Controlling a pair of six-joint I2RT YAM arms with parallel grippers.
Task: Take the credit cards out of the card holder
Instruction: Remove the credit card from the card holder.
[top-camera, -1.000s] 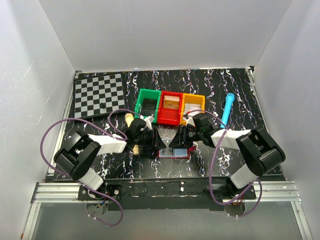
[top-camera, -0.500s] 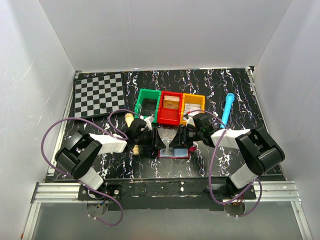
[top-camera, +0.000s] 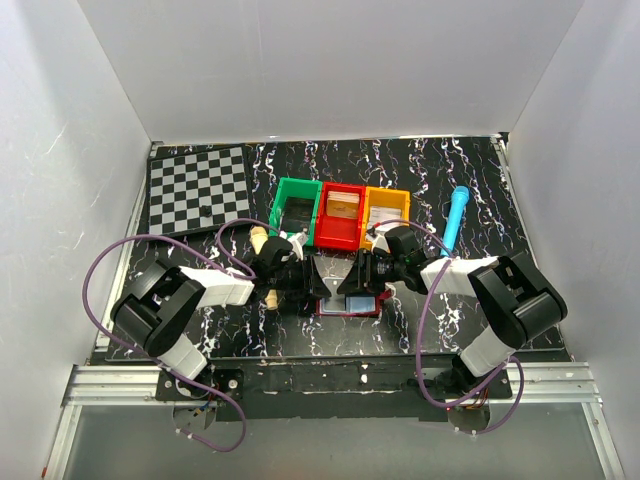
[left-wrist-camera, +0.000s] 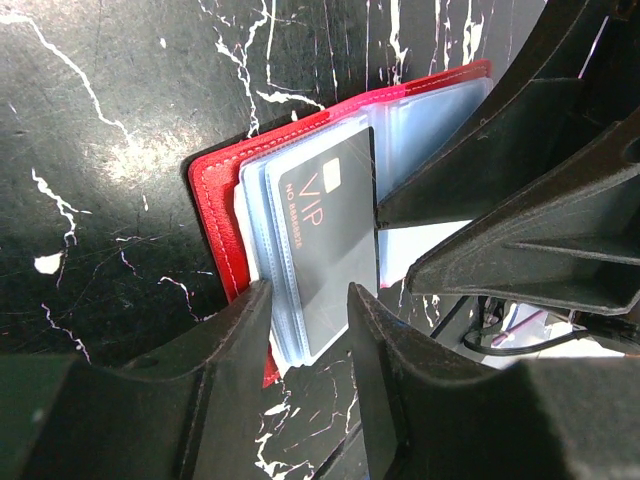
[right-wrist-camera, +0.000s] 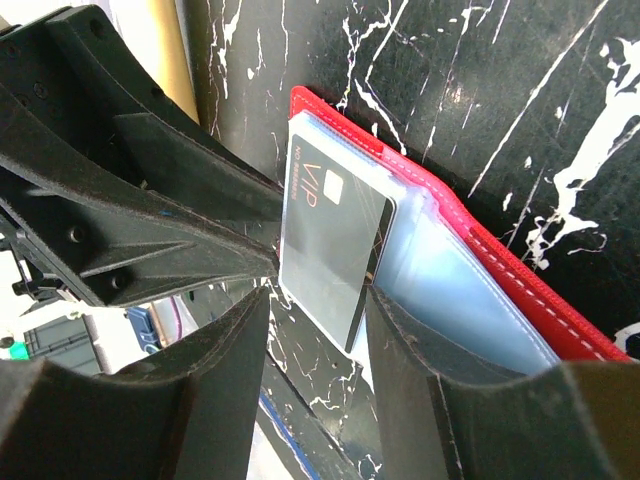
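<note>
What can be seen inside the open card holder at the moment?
Inside the card holder, pale-blue clear sleeves hold a dark VIP card on top. More sleeves are stacked beneath it; whether they hold cards is covered.

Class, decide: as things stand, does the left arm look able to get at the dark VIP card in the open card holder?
Probably yes. The VIP card lies uppermost in the card holder, its end between the left gripper's open fingers; the right gripper crowds its other edge.

The right claw (top-camera: 352, 282) has stayed in place.
</note>
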